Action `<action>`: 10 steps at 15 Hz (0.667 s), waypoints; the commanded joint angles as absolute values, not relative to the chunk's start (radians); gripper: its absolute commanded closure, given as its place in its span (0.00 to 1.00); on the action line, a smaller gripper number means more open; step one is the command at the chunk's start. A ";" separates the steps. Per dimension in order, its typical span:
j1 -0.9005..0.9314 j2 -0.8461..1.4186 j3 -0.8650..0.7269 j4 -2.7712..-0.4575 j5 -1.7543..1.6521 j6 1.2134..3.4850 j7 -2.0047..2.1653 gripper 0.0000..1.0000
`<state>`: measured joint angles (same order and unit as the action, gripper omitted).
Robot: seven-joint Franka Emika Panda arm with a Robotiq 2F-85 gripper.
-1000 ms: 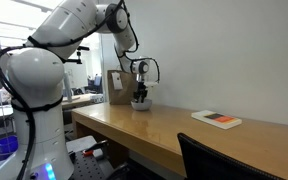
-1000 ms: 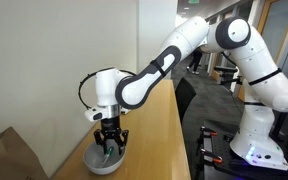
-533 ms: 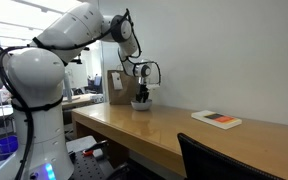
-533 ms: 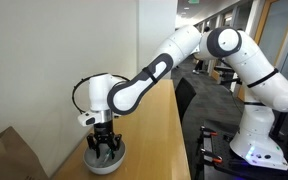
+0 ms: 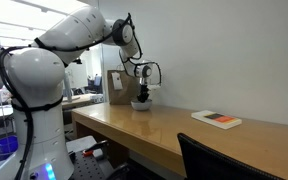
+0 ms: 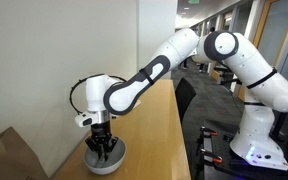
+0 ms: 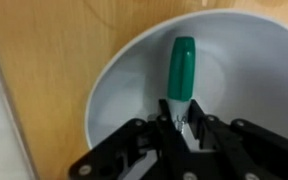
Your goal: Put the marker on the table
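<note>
In the wrist view the marker (image 7: 181, 72), with a green cap and a pale barrel, lies inside the grey bowl (image 7: 114, 90). My gripper (image 7: 183, 122) reaches down into the bowl and its fingers are shut on the marker's barrel end. In both exterior views the gripper (image 6: 103, 147) (image 5: 142, 96) stands low in the bowl (image 6: 105, 162) (image 5: 142, 104), which rests on the light wooden table (image 5: 184, 130) (image 6: 159, 140) near the wall. The marker itself is hidden by the gripper in the first exterior view.
A brown paper bag (image 5: 117, 88) (image 6: 12, 155) stands just beside the bowl. A flat white book with a red-black edge (image 5: 216, 119) lies farther along the table. A dark chair back (image 5: 219, 160) stands in front of the table's edge.
The gripper has sunk lower into the bowl and its fingers have gone from apart to shut on the marker. The arm's elbow has shifted slightly.
</note>
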<state>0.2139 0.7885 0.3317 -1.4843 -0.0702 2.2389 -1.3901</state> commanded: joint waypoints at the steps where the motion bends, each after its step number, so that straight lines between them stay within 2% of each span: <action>1: 0.214 0.710 0.340 -1.523 -0.073 2.177 -1.364 0.94; 6: 0.202 0.525 0.329 -1.649 -0.067 2.151 -1.292 0.94; 10: 0.117 0.344 0.301 -1.848 -0.031 2.102 -1.305 0.94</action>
